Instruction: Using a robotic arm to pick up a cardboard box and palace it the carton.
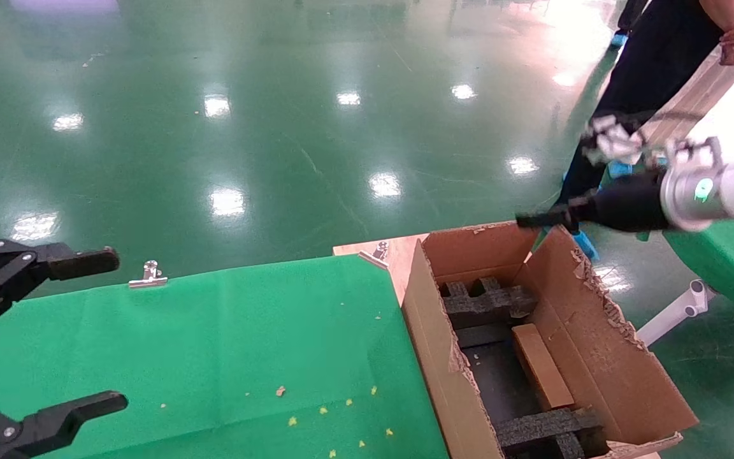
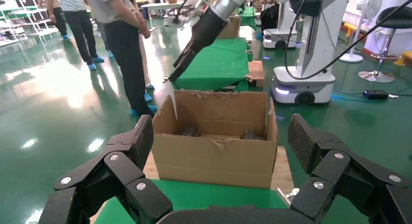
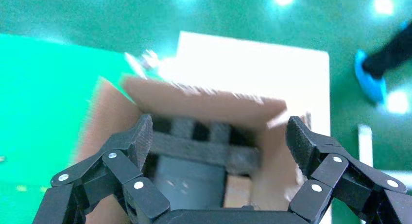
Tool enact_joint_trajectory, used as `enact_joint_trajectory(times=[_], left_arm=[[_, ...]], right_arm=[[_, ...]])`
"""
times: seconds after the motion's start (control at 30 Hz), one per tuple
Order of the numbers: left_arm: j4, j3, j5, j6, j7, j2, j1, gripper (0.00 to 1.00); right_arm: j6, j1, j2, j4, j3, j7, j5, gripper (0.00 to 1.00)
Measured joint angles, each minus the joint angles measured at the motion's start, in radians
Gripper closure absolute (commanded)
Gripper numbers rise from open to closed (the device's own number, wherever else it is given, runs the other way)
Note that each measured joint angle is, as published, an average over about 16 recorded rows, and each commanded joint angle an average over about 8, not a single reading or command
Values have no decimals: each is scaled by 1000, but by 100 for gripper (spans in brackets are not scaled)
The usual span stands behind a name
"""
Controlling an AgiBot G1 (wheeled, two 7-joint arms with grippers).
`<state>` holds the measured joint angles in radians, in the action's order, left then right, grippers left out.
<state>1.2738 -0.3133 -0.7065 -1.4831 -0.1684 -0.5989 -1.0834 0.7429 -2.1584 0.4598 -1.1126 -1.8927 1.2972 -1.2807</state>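
Above the carton [image 1: 622, 376], the right gripper [image 3: 218, 136] hangs spread and empty (box [image 1: 540, 365] already inside); descending risks snagging torn flaps.

My head cam looks forward and down from above — green table [image 1: 214, 344] on the left, carton [image 1: 532, 344] at lower right. Left wrist cam sits low, facing the carton [image 2: 214, 146] side-on across the table edge, fairly near. Right wrist cam hangs above, looking straight down into it [image 3: 194, 136]. All three share the carton.
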Motion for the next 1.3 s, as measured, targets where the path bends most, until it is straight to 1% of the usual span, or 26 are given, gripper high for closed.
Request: enact_joint_trajectory(times=[0.27, 0.4, 0.57, 0.73, 0.87, 1.3], left_arm=[[0, 0, 0, 0, 0, 0, 0, 0], [0, 0, 0, 0, 0, 0, 0, 0], [0, 0, 1, 1, 0, 0, 0, 0], [0, 0, 1, 0, 0, 0, 0, 0], [-1, 0, 1, 0, 0, 0, 0, 0], [-1, -1, 1, 0, 1, 0, 0, 0]], right_arm=[[41, -105, -66, -175, 34, 49, 0, 0], [54, -126, -82, -215, 43, 61, 6, 0], [67, -127, -88, -233, 59, 57, 14, 0], [86, -84, -77, -223, 106, 19, 30, 0], [113, -31, -66, -216, 170, -31, 52, 0], [252, 209, -19, -208, 483, -264, 160, 0]])
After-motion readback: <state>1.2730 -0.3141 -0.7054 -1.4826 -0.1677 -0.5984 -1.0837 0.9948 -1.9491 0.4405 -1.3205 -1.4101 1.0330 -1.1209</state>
